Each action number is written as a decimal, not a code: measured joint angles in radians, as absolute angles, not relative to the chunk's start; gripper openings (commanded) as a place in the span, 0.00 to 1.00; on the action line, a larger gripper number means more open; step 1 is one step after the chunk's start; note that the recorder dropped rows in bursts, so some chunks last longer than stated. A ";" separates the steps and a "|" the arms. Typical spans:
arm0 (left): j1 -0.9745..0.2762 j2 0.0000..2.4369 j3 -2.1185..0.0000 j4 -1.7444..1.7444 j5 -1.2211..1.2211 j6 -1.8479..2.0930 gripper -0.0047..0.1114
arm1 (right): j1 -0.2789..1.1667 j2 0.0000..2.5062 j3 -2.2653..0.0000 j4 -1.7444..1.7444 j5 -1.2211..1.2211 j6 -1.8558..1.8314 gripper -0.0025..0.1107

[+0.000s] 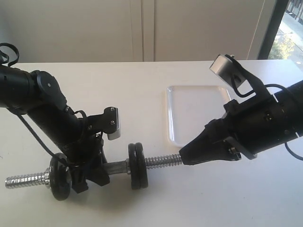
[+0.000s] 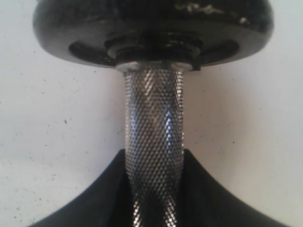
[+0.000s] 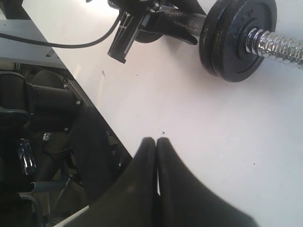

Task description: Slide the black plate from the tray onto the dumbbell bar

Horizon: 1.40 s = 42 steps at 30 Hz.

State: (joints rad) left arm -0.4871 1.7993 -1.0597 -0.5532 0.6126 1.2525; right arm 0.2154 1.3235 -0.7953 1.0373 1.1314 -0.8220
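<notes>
Left gripper (image 1: 94,172) clamps the bar (image 1: 161,161) mid-shaft. Plate (image 1: 141,166) sits on the bar against another disc (image 1: 134,165). Tray (image 1: 194,113), at its 2 o'clock, lies bare. Right gripper (image 1: 182,155), pinched together and empty, waits at 3 o'clock. Best to let go of the bar now, gently.

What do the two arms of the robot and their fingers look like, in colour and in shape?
Both arms are black, built of thick rounded links: the left arm and the right arm. A thin black cable runs beside the left one. The left wrist bears a white box, the right a silver-grey box. The fingers are smooth, black and taper to a point.
</notes>
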 measured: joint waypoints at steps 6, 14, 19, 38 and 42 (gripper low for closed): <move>-0.487 1.799 -1.060 -0.557 0.613 1.252 0.04 | 0.215 1.324 -0.795 1.037 1.131 -0.822 0.02; -0.487 1.757 -1.072 -0.629 0.615 1.252 0.63 | 0.215 1.324 -0.795 1.037 1.121 -0.822 0.02; -0.487 1.742 -1.080 -0.661 0.644 1.252 0.65 | 0.215 1.324 -0.795 1.037 1.121 -0.822 0.02; -0.487 1.553 -1.080 -0.529 0.674 0.938 0.33 | 0.215 1.324 -0.795 1.037 1.119 -0.822 0.02; -0.487 1.449 -1.080 -0.441 0.706 0.765 0.04 | 0.215 1.324 -0.795 1.037 1.119 -0.822 0.02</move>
State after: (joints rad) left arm -0.4871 1.4485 -1.0797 -0.4408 0.7062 0.7650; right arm 0.2154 1.3235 -0.7953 1.0373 1.1185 -0.8220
